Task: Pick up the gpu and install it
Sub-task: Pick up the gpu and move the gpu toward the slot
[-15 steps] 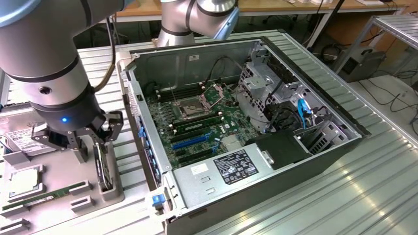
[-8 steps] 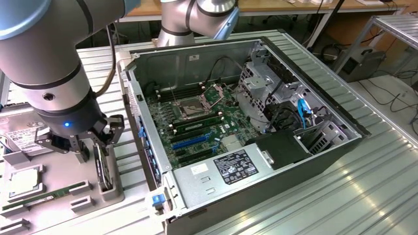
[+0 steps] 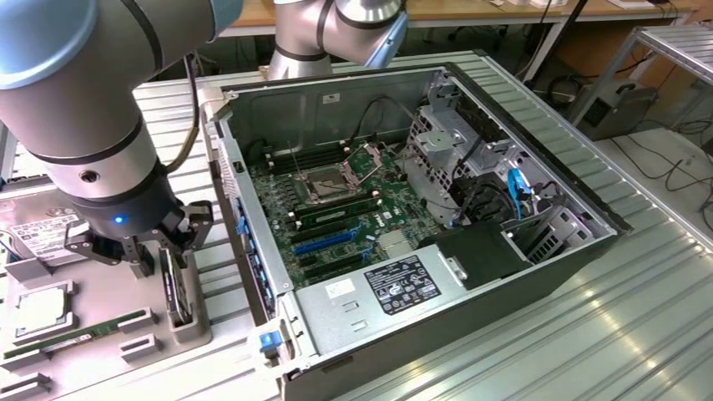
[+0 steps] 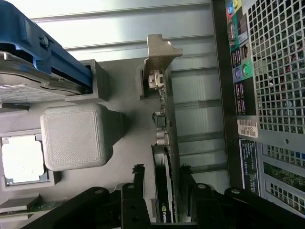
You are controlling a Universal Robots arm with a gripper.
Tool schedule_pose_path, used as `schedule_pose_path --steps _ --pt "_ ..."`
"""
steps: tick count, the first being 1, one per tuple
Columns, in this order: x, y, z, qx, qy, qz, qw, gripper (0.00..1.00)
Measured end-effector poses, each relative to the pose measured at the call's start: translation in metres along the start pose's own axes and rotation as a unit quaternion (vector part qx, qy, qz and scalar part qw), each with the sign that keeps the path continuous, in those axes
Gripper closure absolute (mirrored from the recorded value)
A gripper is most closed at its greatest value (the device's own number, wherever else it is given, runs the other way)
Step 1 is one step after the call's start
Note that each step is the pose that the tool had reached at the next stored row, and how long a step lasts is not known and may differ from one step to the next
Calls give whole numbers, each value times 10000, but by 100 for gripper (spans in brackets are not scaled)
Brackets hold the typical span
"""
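The pincer hangs part open and empty, straddling the gpu. The card stands on edge in a grey holder at the exterior view's left, beside the computer case. Closing off-centre could tilt the card or wedge it in its slot.

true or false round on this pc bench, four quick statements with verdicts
1. The gpu stands on edge in the grey tray. True.
2. The gpu is seated on the motherboard. False: it is in the tray, outside the computer case.
3. The gripper has its fingers open, one on each side of the gpu. True.
4. The computer case is closed. False: its side is open and the motherboard shows.
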State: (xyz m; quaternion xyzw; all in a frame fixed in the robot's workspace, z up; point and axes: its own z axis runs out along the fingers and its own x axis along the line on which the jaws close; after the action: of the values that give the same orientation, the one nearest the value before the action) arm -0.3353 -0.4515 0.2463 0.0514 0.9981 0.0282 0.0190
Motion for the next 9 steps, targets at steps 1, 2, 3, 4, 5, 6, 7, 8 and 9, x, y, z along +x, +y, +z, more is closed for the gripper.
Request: schedule_pose_path --steps 1,2,3,4,5,6,7,8,9 --pt "1 1 11 1 0 0 10000 58" --pt "2 3 20 0 0 1 10000 58" --pt "2 5 24 1 0 1 10000 58" --pt "2 7 26 0 0 1 10000 58" --pt "2 8 26 1 0 0 10000 58" --pt "2 8 26 1 0 0 10000 58" --pt "2 8 26 1 0 0 10000 58" --pt "3 8 26 1 0 1 10000 58" --pt "3 8 26 1 0 1 10000 58"
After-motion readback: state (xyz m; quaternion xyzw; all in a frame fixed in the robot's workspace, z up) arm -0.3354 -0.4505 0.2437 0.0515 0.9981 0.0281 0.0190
